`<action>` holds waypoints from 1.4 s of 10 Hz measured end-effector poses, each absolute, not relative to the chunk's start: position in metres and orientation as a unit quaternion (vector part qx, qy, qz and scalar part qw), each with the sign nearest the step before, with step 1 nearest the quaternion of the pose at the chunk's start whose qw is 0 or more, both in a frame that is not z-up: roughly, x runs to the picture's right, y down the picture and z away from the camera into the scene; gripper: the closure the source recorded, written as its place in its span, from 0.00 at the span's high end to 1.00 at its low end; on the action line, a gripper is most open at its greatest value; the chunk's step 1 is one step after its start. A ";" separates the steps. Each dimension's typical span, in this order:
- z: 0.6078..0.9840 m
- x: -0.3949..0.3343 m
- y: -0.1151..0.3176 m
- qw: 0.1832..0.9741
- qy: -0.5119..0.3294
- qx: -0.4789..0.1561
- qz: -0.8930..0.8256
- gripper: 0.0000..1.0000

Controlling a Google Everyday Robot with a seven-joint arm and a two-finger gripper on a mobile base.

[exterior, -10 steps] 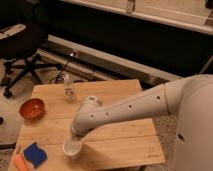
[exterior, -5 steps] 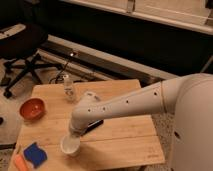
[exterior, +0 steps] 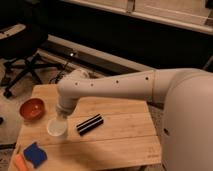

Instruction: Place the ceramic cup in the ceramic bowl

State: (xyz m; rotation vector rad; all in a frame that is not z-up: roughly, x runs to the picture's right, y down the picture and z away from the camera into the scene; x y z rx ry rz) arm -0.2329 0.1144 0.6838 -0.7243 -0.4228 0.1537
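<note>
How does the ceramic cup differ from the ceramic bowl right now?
The ceramic cup is white; the ceramic bowl is orange-red. The cup looks narrower than the bowl. The cup is right below the gripper; the bowl stands apart from it, untouched. Both are round, upright and open-topped.

My gripper (exterior: 59, 118) sits at the tip of my smooth, matt white plastic-looking arm (exterior: 115, 87), directly above the small plain white ceramic cup (exterior: 56, 128), whose wall looks smooth. The light wooden plank table (exterior: 125, 141) below is matt with faint grain — on it the round orange-red ceramic bowl (exterior: 32, 108) shines glossy inside, the flat black bar (exterior: 90, 124) looks dull, and the blue pad (exterior: 35, 154) looks soft — cloth or sponge, I cannot tell.
</note>
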 end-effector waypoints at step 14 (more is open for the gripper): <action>0.729 -0.418 -0.019 0.921 -0.256 -0.294 -0.013 0.00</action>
